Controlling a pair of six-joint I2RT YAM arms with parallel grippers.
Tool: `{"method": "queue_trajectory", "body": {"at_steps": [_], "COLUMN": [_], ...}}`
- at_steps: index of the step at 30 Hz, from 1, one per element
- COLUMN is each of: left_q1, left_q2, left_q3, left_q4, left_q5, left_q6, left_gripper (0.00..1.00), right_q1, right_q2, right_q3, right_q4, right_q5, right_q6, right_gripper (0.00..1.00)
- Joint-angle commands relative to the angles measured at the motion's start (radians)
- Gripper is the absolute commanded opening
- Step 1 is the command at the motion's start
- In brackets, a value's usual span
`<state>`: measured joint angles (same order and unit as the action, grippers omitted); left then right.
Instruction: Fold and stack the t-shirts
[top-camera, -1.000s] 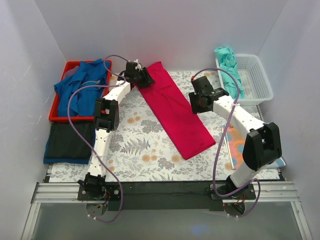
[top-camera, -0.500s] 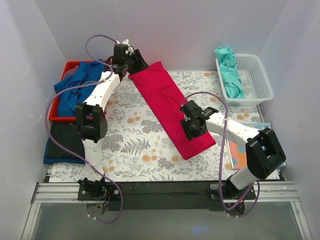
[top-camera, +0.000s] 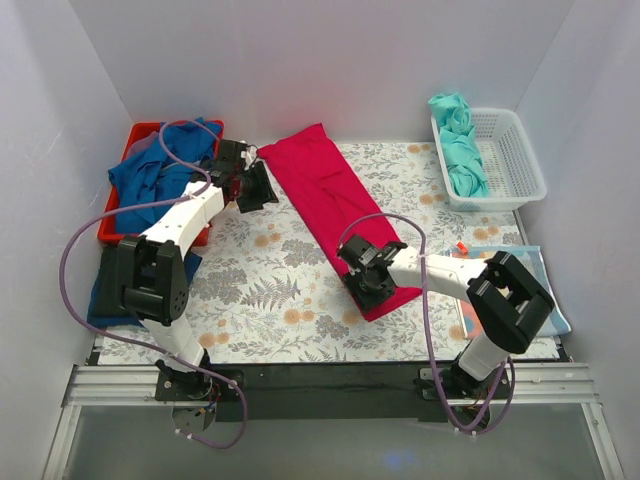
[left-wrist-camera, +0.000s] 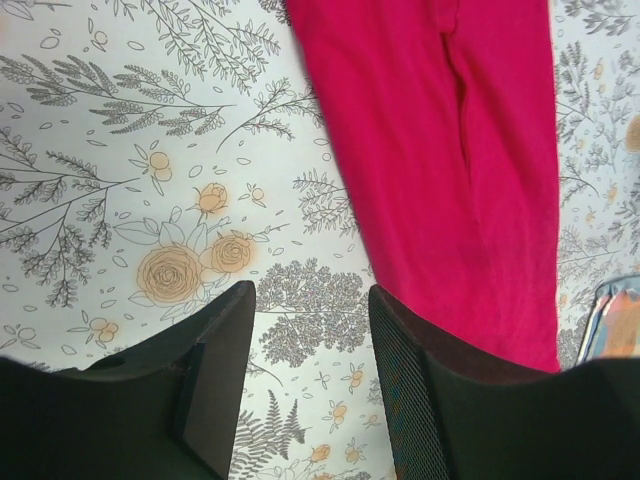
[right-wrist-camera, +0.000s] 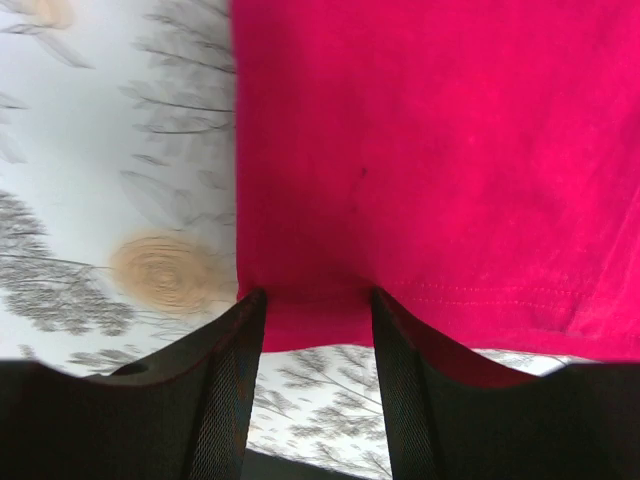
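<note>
Nearest to us, the right gripper (right-wrist-camera: 315, 295) sits low over the near end of the crimson-pink t-shirt (top-camera: 335, 205), a soft tee already folded into one long narrow strip. In the right wrist view its two fingers stand apart with the stitched hem lying between and just past their tips. We read the jaws as released, straddling the left corner of that hem without pinching it.

The strip lies flat on the floral-printed table cover (top-camera: 270, 300). Its long axis runs on a diagonal, from this near end on the right up to the far end on the left. From the right gripper, the rest of the shirt stretches straight ahead and away.

The left gripper (left-wrist-camera: 312, 290) hovers just left of the strip's far half. It is likewise released, with only the printed cover between its fingers and the shirt off to its right, not touching.

We judge that the coming fold turns on carrying the near hem along that diagonal, and the right arm is plainly the nearer one for it.

To the left lie a black folded tee (top-camera: 135, 275) and a loose blue tee (top-camera: 150, 175) in a red plastic tray (top-camera: 145, 126). At the far right a teal tee (top-camera: 460, 145) lies in a white mesh basket (top-camera: 520, 150).

We can read no brand, label or writing anywhere.
</note>
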<state>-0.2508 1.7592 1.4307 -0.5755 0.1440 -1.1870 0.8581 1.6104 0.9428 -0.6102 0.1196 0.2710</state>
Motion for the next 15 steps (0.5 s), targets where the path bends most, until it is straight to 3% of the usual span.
{"method": "queue_trajectory", "body": {"at_steps": [1, 9, 15], "left_q1": [0.001, 0.001, 0.001], "left_q2": [-0.133, -0.279, -0.339], "left_q3": [-0.032, -0.125, -0.139], "left_q4": [-0.001, -0.072, -0.119], "left_q5": [-0.035, -0.110, -0.130], "left_q6": [0.000, -0.033, -0.051], "left_gripper": [0.47, 0.47, 0.47], "right_q1": [0.120, 0.370, 0.461], "right_q2": [0.042, 0.130, 0.293], "right_q3": [-0.077, -0.064, 0.155], "right_q4": [0.111, 0.211, 0.211], "right_q5": [-0.050, -0.060, -0.068], "right_q6": [0.071, 0.122, 0.138], "right_gripper": [0.53, 0.52, 0.52]}}
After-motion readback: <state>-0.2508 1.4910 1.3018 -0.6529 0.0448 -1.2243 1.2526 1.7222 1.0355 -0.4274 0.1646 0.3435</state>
